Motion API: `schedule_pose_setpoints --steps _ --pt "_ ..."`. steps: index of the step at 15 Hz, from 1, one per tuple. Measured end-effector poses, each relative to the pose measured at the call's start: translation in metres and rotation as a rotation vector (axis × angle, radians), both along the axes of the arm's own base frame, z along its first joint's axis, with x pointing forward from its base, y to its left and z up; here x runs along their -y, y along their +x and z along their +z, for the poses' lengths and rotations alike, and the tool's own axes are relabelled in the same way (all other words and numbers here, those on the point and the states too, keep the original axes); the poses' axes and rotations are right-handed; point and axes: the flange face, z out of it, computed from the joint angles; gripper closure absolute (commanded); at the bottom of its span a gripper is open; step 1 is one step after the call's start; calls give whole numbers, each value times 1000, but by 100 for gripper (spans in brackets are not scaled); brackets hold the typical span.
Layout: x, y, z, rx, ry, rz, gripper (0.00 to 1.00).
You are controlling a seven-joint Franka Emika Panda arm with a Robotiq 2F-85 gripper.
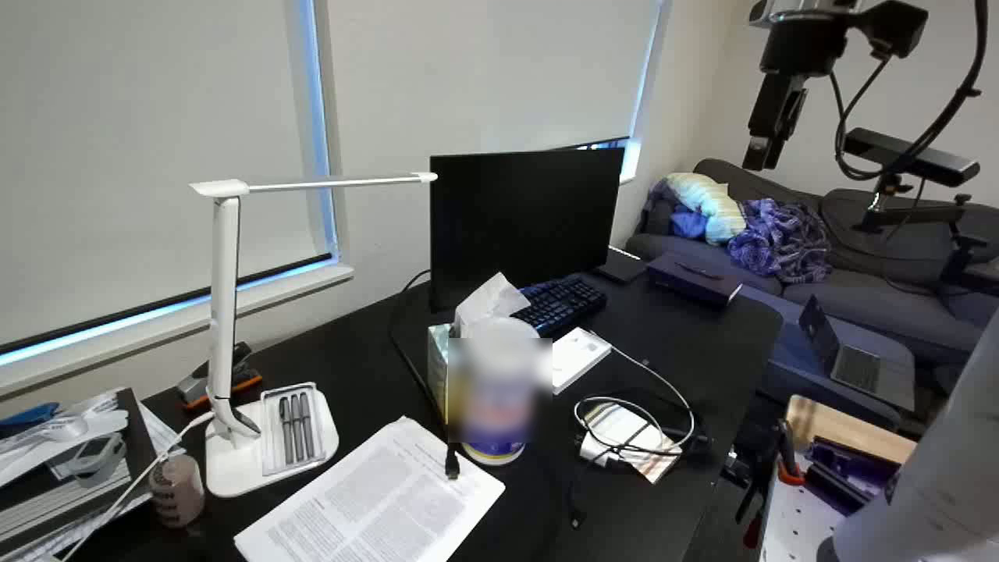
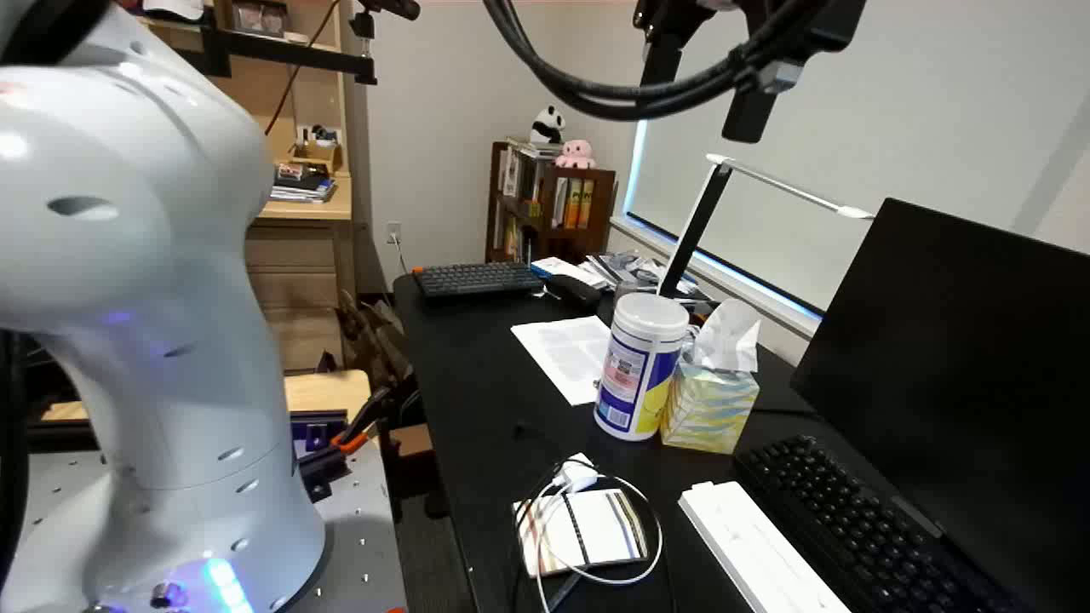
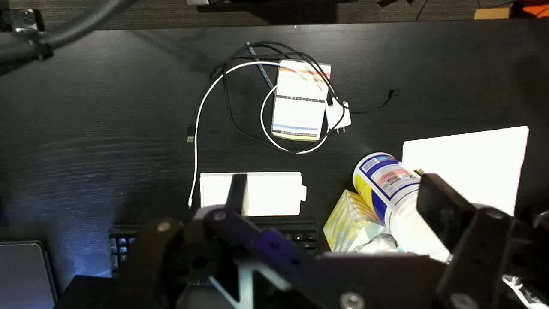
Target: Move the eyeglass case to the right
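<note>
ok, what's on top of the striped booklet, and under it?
On top, a white cable and a black cable pass over the booklet. A charger sits at its edge; I can't tell if it overlaps. A slim blue-grey stick pokes out from under the booklet; anything else beneath is covered in all three views.

1 black, 2-fingered gripper point(image 3: 339, 199). On the black counter point(image 3: 107, 107): 2 dark rectangular keyboards point(image 2: 826, 511), 1 black flat-screen monitor point(image 1: 527, 218), 1 slender white desk lamp point(image 1: 223, 304), 3 slim dark pens point(image 1: 296, 428) in its shallow tray point(image 1: 271, 439), 1 tall cylindrical white, blue and yellow plastic canister point(image 2: 637, 375), 1 yellow-patterned cardboard tissue box point(image 2: 709, 410), 1 flat white rectangular box point(image 2: 758, 545), 1 small white plastic power plug point(image 3: 335, 115). Elsewhere: 1 open grey laptop point(image 1: 858, 368) and 2 small plush toys point(image 2: 576, 155), 1 black-and-white, 1 pink.
</note>
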Motion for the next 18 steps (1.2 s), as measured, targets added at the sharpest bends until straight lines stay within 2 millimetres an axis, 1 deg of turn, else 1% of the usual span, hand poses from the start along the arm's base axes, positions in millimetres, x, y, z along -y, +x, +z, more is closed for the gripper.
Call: schedule_pose_setpoints --steps 3,5,7,8,11,16,18 --pt "-1 0 0 -1 -1 2 0" --pt "-4 5 -2 -4 -4 8 0" --pt "-11 17 -7 -22 -14 20 0" --pt "-16 27 -10 -31 -22 32 0" --pt "-32 68 -29 -48 -52 34 0" --pt "-62 152 -75 -83 -112 6 0" --pt "-70 184 -92 -92 -125 4 0"
